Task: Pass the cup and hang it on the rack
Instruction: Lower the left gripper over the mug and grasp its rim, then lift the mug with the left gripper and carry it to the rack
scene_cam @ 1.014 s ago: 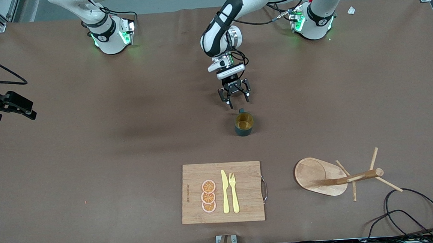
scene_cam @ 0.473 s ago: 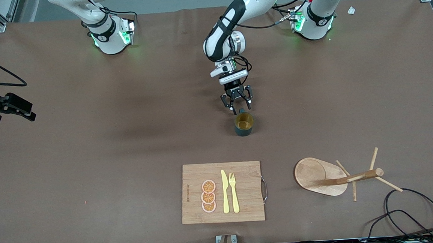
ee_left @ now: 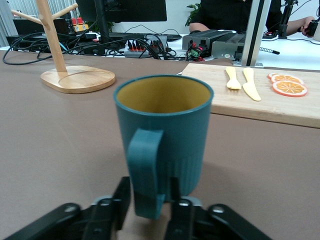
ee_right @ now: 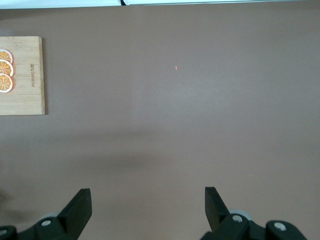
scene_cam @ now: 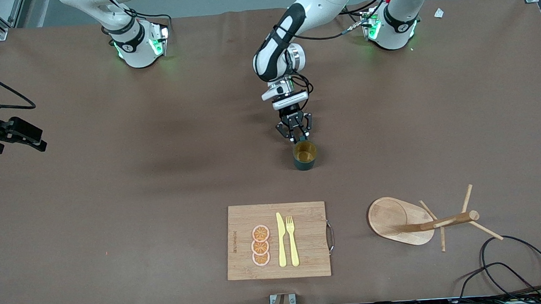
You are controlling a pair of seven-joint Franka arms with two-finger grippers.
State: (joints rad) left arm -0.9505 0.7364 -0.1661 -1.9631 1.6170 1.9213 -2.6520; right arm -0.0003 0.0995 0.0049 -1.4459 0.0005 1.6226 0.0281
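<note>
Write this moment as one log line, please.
left gripper: closing on loop handle of dark teal ribbed mug | right gripper: open, waiting | light wooden mug tree: no mug

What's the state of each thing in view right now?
cup: upright on the table, handle between the left pincer's fingers.
left pincer: closing on the cup's handle.
right pincer: open, waiting over bare table at the right arm's end.
rack: upright, pegs bare.
cutting board: flat, carrying knife, fork and orange slices.

No readable text; only illegible small print on the cutting board [scene_cam: 233,248].
</note>
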